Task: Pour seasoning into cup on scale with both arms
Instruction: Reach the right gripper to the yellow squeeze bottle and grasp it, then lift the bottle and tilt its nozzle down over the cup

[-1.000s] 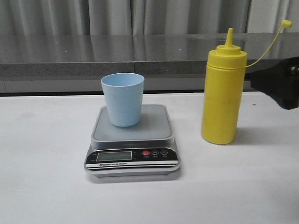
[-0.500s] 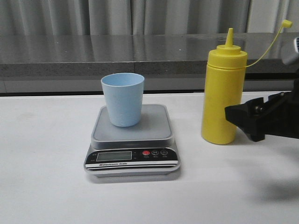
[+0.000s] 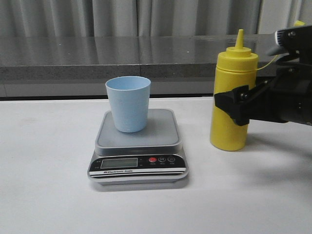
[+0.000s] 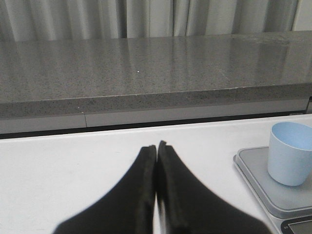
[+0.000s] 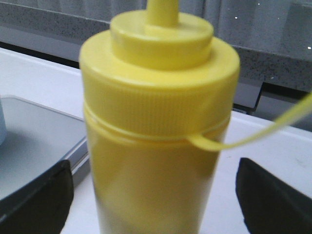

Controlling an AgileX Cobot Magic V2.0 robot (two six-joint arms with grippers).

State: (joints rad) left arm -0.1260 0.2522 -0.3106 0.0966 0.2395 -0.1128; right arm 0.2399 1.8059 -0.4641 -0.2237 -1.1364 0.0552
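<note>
The seasoning is a tall yellow squeeze bottle (image 3: 234, 73) that stands upright on the white table, to the right of the scale (image 3: 138, 146). The pale blue cup (image 3: 128, 104) stands upright on the scale's grey platform. My right gripper (image 3: 229, 105) reaches in from the right at mid-height of the bottle. In the right wrist view the bottle (image 5: 156, 122) fills the space between the black fingers (image 5: 36, 195), with a gap on each side, so this gripper (image 5: 156, 204) is open. My left gripper (image 4: 156, 146) is shut and empty over bare table, left of the scale (image 4: 256, 175) and cup (image 4: 290, 153).
A grey stone ledge (image 3: 122, 53) runs along the back of the table, with curtains behind it. The bottle's thin yellow tether (image 5: 253, 136) loops out to the right toward my right arm (image 3: 287, 97). The scale's black front panel (image 3: 138, 163) faces the near edge.
My right gripper has come in from the right edge and moved left until its fingers stand on either side of the bottle. The bottle, cup and scale have not moved.
</note>
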